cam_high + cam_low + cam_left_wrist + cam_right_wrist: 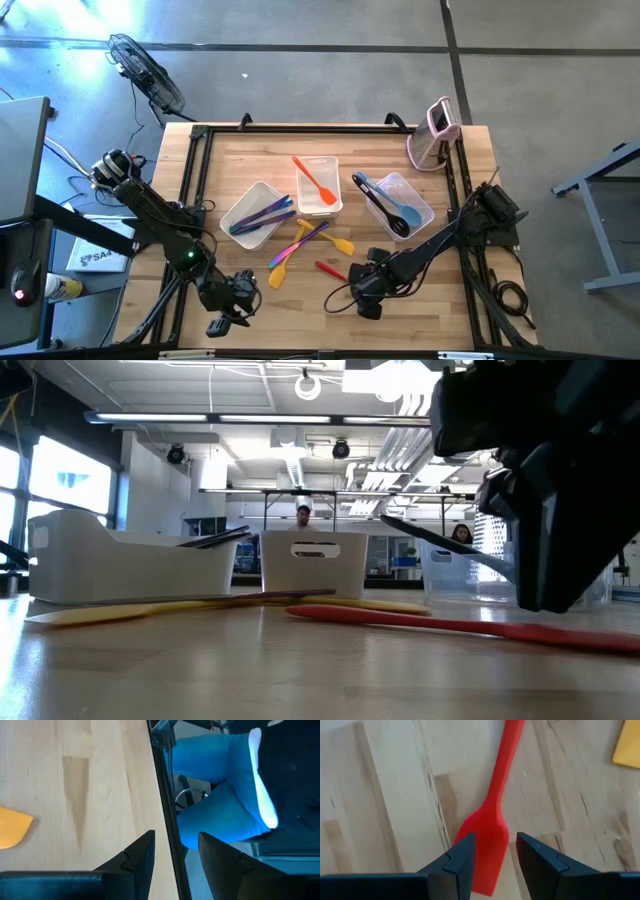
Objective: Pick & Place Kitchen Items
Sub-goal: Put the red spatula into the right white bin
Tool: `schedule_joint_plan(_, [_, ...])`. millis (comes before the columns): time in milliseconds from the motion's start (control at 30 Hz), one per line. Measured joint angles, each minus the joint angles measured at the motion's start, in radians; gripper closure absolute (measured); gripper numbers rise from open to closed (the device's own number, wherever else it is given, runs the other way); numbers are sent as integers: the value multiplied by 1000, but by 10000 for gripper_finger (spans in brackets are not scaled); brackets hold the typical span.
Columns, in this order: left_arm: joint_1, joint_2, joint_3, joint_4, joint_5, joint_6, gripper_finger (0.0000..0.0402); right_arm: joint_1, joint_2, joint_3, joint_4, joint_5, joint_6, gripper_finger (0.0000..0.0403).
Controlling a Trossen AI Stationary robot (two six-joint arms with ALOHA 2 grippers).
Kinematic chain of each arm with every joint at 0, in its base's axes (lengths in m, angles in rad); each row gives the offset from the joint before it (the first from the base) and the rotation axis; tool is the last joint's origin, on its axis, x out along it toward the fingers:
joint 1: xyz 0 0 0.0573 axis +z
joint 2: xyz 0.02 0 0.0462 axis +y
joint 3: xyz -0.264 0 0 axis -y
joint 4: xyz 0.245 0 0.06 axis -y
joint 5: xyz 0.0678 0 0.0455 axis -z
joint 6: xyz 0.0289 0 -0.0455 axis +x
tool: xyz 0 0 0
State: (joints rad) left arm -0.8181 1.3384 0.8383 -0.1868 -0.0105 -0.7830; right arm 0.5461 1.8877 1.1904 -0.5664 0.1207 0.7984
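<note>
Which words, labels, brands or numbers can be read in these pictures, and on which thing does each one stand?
No text can be read with certainty.
White box on the floor left of the table: dark print, too small and blurred to read.
Clear tubs, red spatula, pink-and-white gadget: no lettering visible.

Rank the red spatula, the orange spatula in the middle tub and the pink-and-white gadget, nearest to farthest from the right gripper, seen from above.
From the right gripper:
1. Red spatula, on the table right beside it.
2. Orange spatula, in the middle tub.
3. Pink-and-white gadget, far right corner.
</note>
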Motion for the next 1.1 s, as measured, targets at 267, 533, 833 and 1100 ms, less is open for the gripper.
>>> schedule_joint_plan(267, [0,0,0,2,1,-8,254,2,2,0,11,-17,113,268])
schedule_joint_plan(533, [0,0,0,-4,3,-7,254,-4,48,3,45,-16,152,268])
schedule_joint_plan(833, [0,0,0,-4,3,26,254,-4,49,2,49,-29,196,268])
schedule_joint_plan(1100, [0,0,0,-3,3,26,254,14,62,0,74,-45,193,268])
